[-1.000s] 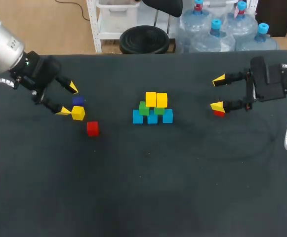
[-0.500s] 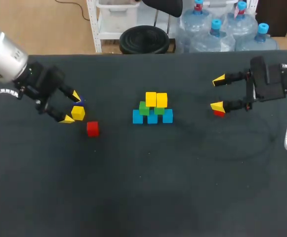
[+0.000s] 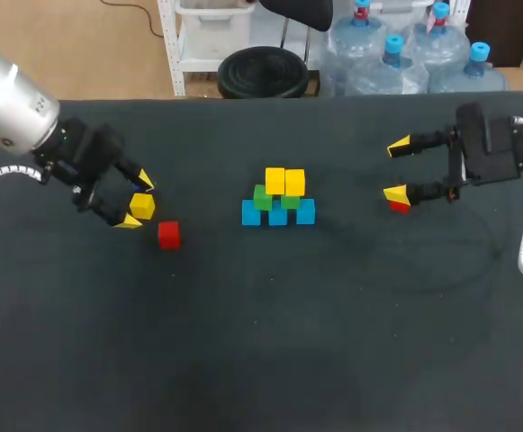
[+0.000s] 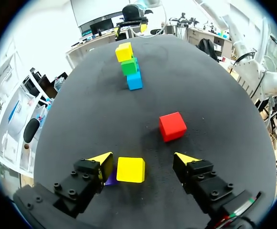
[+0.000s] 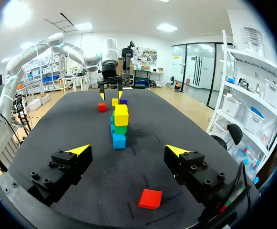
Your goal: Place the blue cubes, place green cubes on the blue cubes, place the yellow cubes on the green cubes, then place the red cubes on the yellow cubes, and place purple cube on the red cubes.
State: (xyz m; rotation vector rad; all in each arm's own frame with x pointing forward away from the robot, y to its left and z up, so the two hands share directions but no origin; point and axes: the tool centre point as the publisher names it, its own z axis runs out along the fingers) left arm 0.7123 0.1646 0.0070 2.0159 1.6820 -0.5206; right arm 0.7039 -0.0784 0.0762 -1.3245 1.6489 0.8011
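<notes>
**L gripper (image 3: 136, 202) straddles the loose yellow cube (image 3: 142, 206), jaws spread wide, nothing held yet.**
In the L wrist view the yellow cube (image 4: 130, 170) sits betw. our jaws, close by one with a clear gap to the other, faces approx. square to them, so we judge a straight squeeze will do. The stack (image 4: 128, 65) lies well ahead, past a red cube (image 4: 172, 126). This view also shows a purple cube (image 4: 111, 179) tucked by the near jaw, which the head view mostly hides. R gripper (image 3: 396, 168) is wide open too, empty, by a second red cube (image 3: 399, 206), far from this cube.
</notes>
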